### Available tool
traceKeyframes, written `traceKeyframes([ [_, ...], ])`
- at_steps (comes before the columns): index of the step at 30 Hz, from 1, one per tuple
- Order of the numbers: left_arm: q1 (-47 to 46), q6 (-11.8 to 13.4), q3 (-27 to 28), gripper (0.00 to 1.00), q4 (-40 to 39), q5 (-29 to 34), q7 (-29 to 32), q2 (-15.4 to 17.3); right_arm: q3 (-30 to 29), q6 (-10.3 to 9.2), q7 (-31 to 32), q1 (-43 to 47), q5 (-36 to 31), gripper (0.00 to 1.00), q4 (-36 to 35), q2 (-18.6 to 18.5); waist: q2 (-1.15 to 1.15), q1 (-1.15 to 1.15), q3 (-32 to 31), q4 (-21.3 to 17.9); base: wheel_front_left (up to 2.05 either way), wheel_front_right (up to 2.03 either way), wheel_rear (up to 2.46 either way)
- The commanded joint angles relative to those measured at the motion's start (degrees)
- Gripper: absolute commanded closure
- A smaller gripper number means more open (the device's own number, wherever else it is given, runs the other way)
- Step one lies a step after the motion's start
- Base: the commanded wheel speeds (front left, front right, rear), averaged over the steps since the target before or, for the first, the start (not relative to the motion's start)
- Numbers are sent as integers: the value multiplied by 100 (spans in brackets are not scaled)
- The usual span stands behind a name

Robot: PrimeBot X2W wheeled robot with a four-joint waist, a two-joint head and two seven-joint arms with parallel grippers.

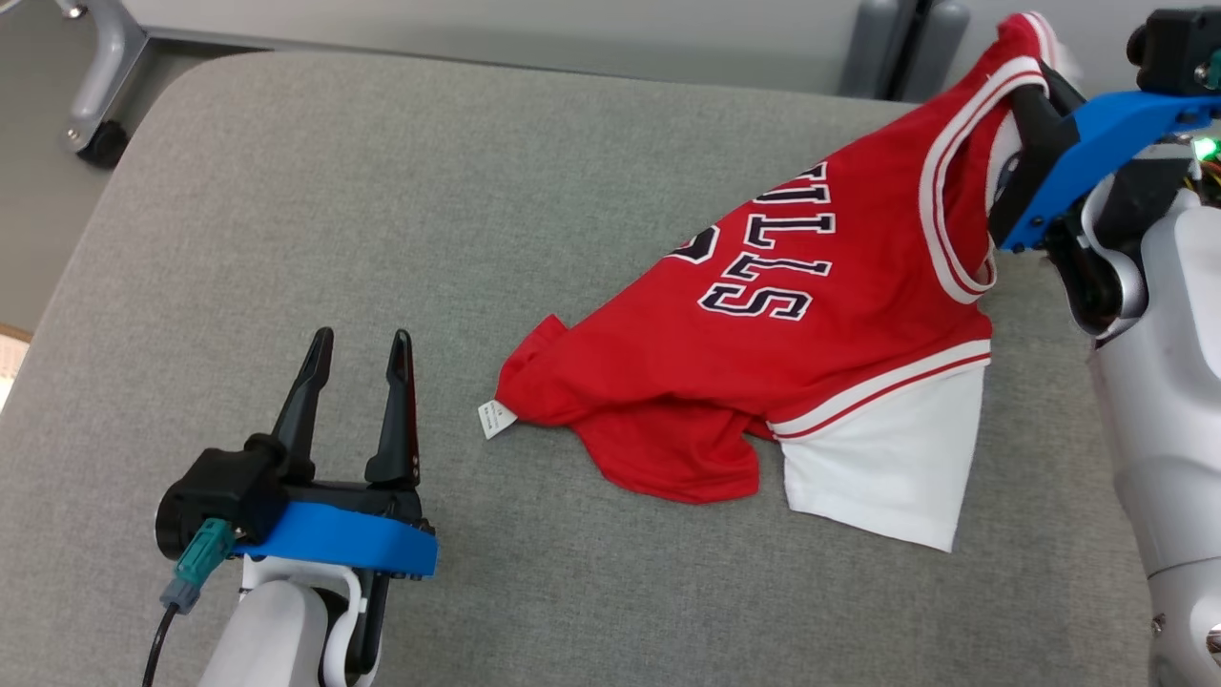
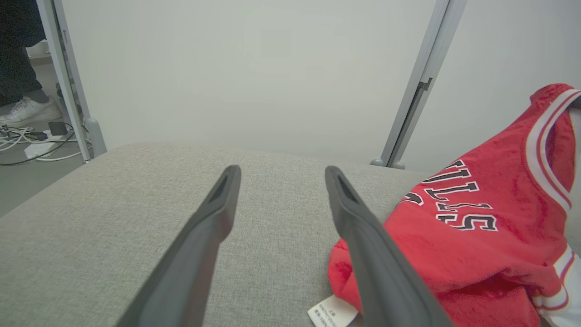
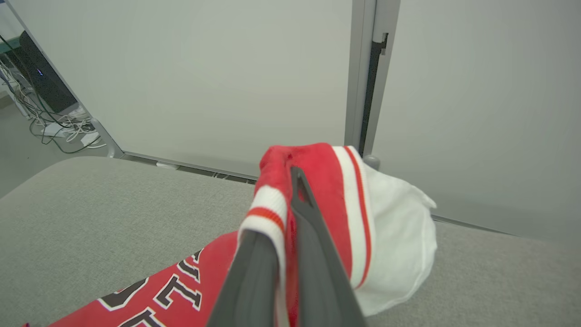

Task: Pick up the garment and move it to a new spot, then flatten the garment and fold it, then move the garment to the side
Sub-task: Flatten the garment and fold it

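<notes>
white tag (image 1: 497, 418) beside jersey (image 1: 811, 353), partition post (image 2: 415, 95) behind

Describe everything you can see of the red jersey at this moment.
The red jersey is a sleeveless basketball top of textured knit, with navy, white-outlined lettering, red-and-white striped trim on its openings, a white panel and a small white care label. It is crumpled, not flat. One trimmed shoulder edge is pinched in the shut right gripper and raised; the rest slopes down and lies on the grey fabric surface. The open left gripper stands apart from it.
</notes>
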Motion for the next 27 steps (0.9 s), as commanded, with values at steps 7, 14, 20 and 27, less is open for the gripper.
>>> traceKeyframes([
  [7, -449, -140, -73, 0, 61, 186, -28, -177, -355, 3, -770, -61, -363, 0, 1280, -292, 0, 0, 641, 503, 0, 0, 0],
  [14, -338, -188, 62, 0, 158, 284, -28, -178, -69, 3, -871, 124, -430, 0, 1880, -181, 0, 0, 251, 241, 0, 0, 0],
  [20, -36, -190, 197, 0, 262, 278, -28, -141, 331, 3, -806, 735, -4, 0, 1780, -40, 0, 0, -329, -87, 0, 0, 0],
  [27, 291, -132, 379, 0, 188, 275, -28, -73, 767, 3, -721, 1983, 607, 0, 642, 13, 0, 0, -618, -429, 0, 0, 0],
])
